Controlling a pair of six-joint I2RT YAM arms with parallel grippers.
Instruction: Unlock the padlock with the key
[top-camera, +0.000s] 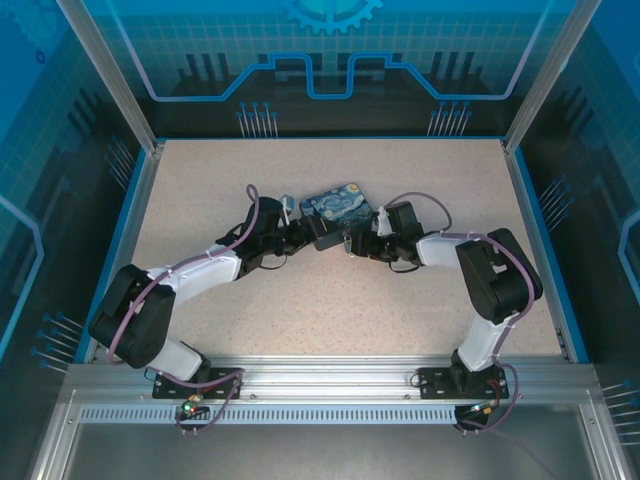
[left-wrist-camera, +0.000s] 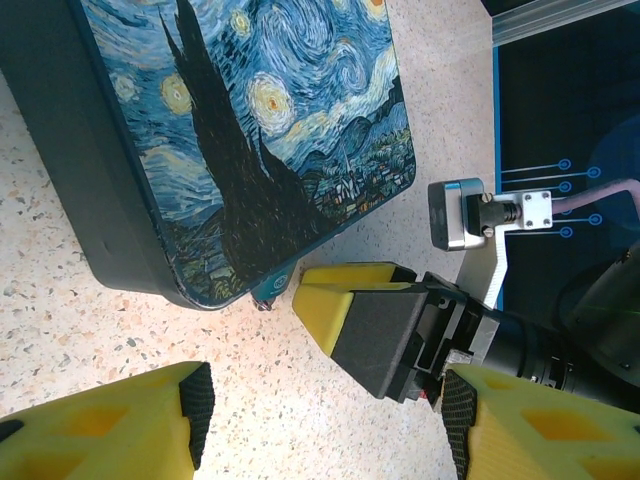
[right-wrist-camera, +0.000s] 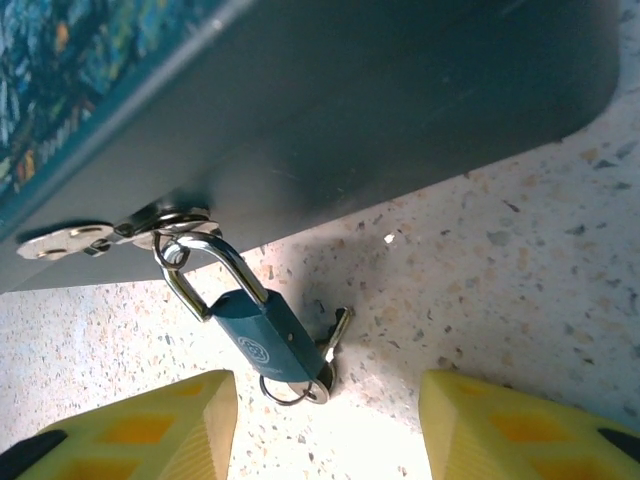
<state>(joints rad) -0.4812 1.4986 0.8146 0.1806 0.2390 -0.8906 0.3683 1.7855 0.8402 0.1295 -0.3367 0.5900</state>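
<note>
In the top view, a flat box printed with blue swirls is lying on the speckled table, a little above the centre of the frame. The left hand is reaching to its lower left edge and the right hand to its lower right.

In the right wrist view, the box's dark side is filling the upper frame. The padlock, a small teal body with a silver shackle, is hanging from a metal hasp at centre left and leaning down onto the table. The key is lying just right of the padlock's lower end, joined to a ring there. I cannot tell if it is sitting in the keyhole.

The right hand is standing wide, its yellow fingers flanking the padlock without touching it. The left hand is also standing wide, holding nothing, just below the box's corner.
</note>
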